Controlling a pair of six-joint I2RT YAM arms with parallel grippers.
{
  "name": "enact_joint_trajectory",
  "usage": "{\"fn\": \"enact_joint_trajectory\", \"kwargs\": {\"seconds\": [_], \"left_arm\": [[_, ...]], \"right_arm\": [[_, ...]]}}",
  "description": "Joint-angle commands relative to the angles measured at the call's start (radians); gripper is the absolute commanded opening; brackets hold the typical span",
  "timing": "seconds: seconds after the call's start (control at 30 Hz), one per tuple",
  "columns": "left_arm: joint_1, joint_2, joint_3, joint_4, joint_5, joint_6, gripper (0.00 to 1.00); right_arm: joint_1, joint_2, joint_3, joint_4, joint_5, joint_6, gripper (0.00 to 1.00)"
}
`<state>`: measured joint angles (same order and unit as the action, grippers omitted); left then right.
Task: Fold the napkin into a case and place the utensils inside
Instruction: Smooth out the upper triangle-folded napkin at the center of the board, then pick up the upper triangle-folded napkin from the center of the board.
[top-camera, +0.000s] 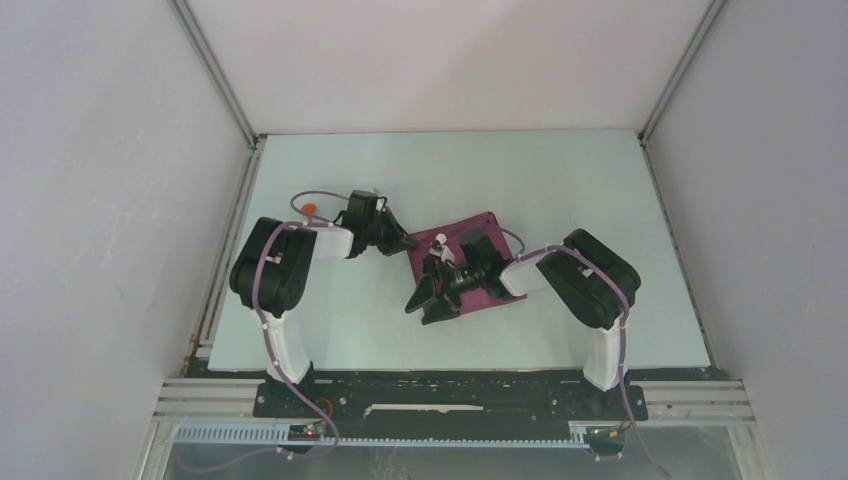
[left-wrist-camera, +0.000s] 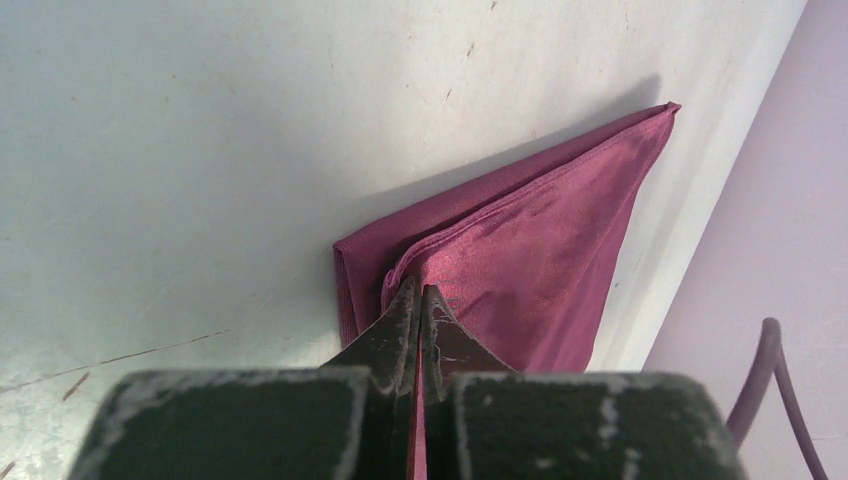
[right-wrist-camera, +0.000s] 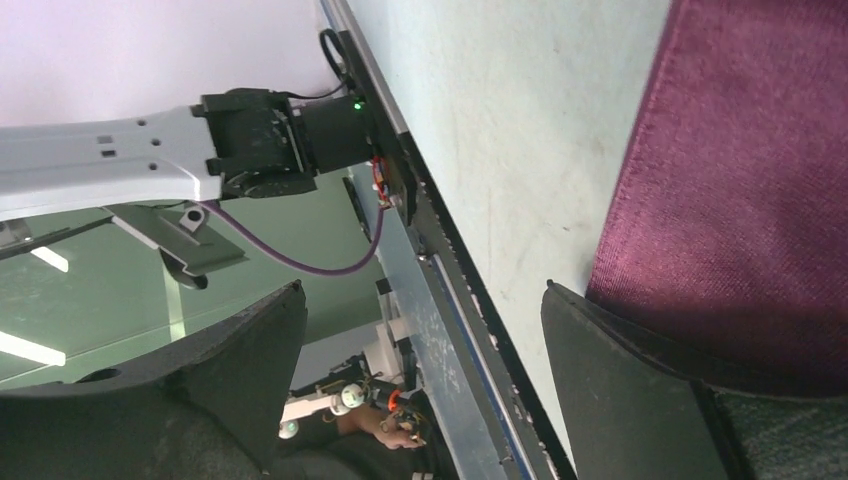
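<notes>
A pale table (top-camera: 560, 180) is sitting inside a white-walled enclosure (top-camera: 100, 200), with both arms reaching out from its near edge toward the middle. The napkin (top-camera: 482, 222) is lying flat near the centre of the table, turned at an angle so that one corner is pointing left and another is pointing toward the far side. In the left wrist view it is showing more than one layer, with a folded edge running along its left side.

The left gripper (left-wrist-camera: 420, 300) is meeting the napkin at that left corner. Its fingers are pressing tightly together, and a thin strip of maroon cloth is showing between them, so it is pinching the fabric there.

The right gripper (right-wrist-camera: 422, 300) is hanging over the near left part of the napkin with its fingers spread wide and nothing between them. In the right wrist view one finger (right-wrist-camera: 620, 390) is sitting over the cloth's edge while the other is lying out over the table's near edge; whether either is touching the fabric I cannot tell.

One small orange utensil (top-camera: 310, 208) is peeking out on the far left of the table, just beside the left arm's cable and well apart from the napkin.
</notes>
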<state>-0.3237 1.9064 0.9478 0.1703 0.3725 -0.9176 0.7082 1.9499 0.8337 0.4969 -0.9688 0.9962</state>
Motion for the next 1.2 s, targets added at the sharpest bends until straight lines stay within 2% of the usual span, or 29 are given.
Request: {"fn": "enact_joint_trajectory", "kwargs": {"seconds": [0.0, 0.27, 0.57, 0.7, 0.77, 0.83, 0.87, 0.93, 1.0, 1.07, 1.17], "left_arm": [[0.018, 0.013, -0.022, -0.074, -0.064, 0.031, 0.00], [0.022, 0.016, -0.019, -0.081, -0.062, 0.036, 0.00], [0.027, 0.021, -0.012, -0.080, -0.054, 0.039, 0.00], [0.028, 0.025, -0.008, -0.080, -0.045, 0.043, 0.00], [0.029, 0.025, -0.006, -0.082, -0.037, 0.043, 0.00], [0.029, 0.016, -0.007, -0.082, -0.033, 0.043, 0.00], [0.029, 0.011, -0.006, -0.081, -0.028, 0.043, 0.00], [0.029, 0.001, -0.001, -0.081, -0.017, 0.038, 0.00], [0.029, -0.013, 0.006, -0.081, -0.002, 0.031, 0.00], [0.029, -0.031, 0.013, -0.081, 0.009, 0.025, 0.01], [0.029, -0.062, 0.025, -0.086, 0.028, 0.016, 0.07]], "right_arm": [[0.007, 0.019, -0.028, -0.057, 0.042, -0.082, 0.95], [-0.048, 0.018, -0.127, -0.025, 0.051, -0.093, 0.94], [-0.024, -0.041, -0.175, -0.051, 0.067, -0.099, 0.95], [-0.031, -0.040, -0.231, 0.066, 0.011, -0.018, 0.94], [-0.025, -0.099, -0.273, 0.093, -0.013, 0.012, 0.99], [-0.010, -0.226, -0.276, -0.043, 0.026, -0.049, 1.00], [-0.002, -0.309, -0.258, -0.180, 0.077, -0.118, 1.00], [0.020, -0.463, -0.176, -0.574, 0.244, -0.282, 1.00], [0.055, -0.536, -0.075, -0.837, 0.477, -0.402, 1.00], [0.083, -0.559, 0.004, -0.977, 0.700, -0.456, 1.00], [0.116, -0.505, 0.146, -1.102, 0.905, -0.516, 0.99]]}}
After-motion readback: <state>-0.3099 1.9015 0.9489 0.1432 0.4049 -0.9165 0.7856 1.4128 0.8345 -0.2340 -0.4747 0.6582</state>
